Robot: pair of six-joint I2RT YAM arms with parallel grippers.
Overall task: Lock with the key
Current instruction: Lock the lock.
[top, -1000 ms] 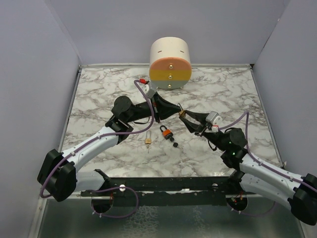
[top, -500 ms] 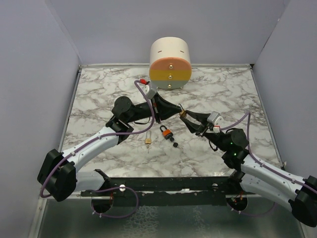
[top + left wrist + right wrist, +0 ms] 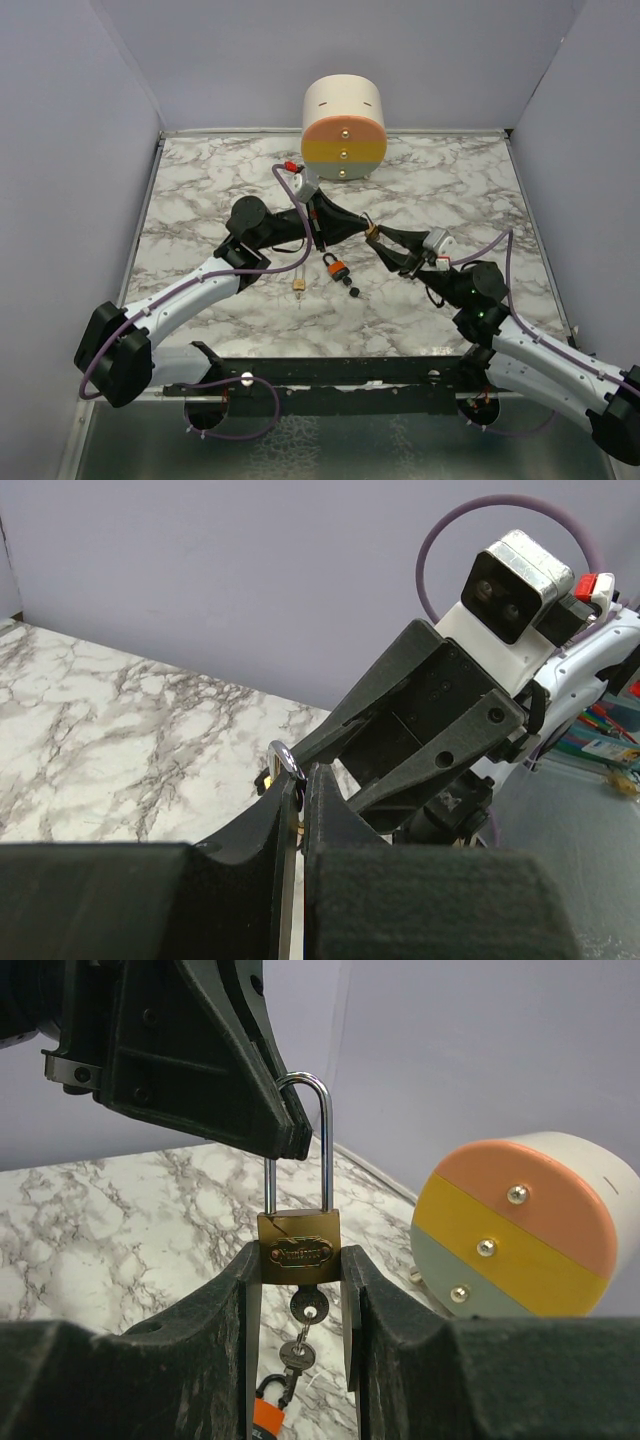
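Note:
A small brass padlock (image 3: pixel 298 1245) hangs in the air between my grippers. My right gripper (image 3: pixel 300 1260) is shut on its body. My left gripper (image 3: pixel 298 780) is shut on the top of its silver shackle (image 3: pixel 283 759). A silver key (image 3: pixel 308 1305) sits in the keyhole underneath, with a second key dangling from it. In the top view the grippers meet at the padlock (image 3: pixel 369 229). The tiny black-headed key (image 3: pixel 350 289) lies on the table beside the orange padlock (image 3: pixel 337 267), clear of both grippers.
A second brass padlock (image 3: pixel 298 284) lies left of the orange one. A cream cylinder with orange, yellow and grey bands (image 3: pixel 343 128) stands at the back of the marble table (image 3: pixel 200 200). Grey walls enclose the left, right and back sides.
My right wrist has drifted slightly right and toward the front. Both grippers keep their hold on the brass padlock, which stays nearly in place.

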